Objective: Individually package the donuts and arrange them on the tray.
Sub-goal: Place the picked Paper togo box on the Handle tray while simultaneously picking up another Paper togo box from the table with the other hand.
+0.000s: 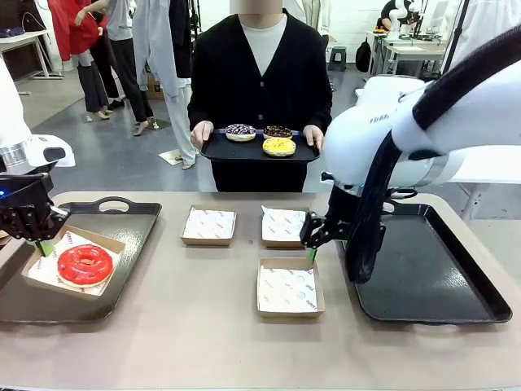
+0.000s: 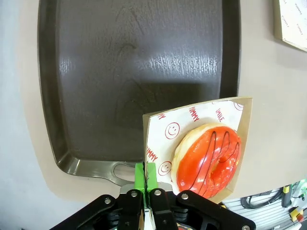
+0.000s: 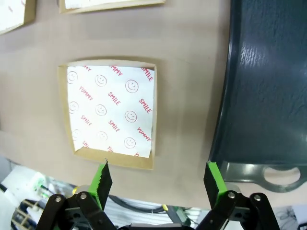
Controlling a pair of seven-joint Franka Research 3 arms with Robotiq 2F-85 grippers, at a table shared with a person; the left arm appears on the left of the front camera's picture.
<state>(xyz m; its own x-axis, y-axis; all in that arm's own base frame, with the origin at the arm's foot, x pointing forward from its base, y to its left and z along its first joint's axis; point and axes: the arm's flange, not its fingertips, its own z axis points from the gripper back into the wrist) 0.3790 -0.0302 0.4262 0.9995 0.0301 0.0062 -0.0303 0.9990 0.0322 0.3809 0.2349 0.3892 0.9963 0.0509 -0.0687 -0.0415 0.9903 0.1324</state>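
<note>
A glossy red donut (image 1: 85,265) (image 2: 208,160) lies in a paper-lined cardboard box (image 1: 49,273) (image 2: 158,129) over the left dark tray (image 1: 122,236) (image 2: 134,72). My left gripper (image 1: 41,238) (image 2: 147,178) is shut on that box's edge; whether the box rests on the tray I cannot tell. Across the table a person holds a black tray (image 1: 216,151) carrying three donuts: purple-white sprinkled (image 1: 240,132), chocolate (image 1: 278,131) and yellow (image 1: 279,147). My right gripper (image 1: 313,244) (image 3: 158,181) stands open with nothing in it, above the table beside an empty box (image 1: 290,287) (image 3: 110,112).
Two more empty paper-lined boxes (image 1: 208,226) (image 1: 285,226) sit mid-table. A second dark tray (image 1: 427,269) (image 3: 268,96) lies at the right, partly behind my right arm. People stand farther back in the room.
</note>
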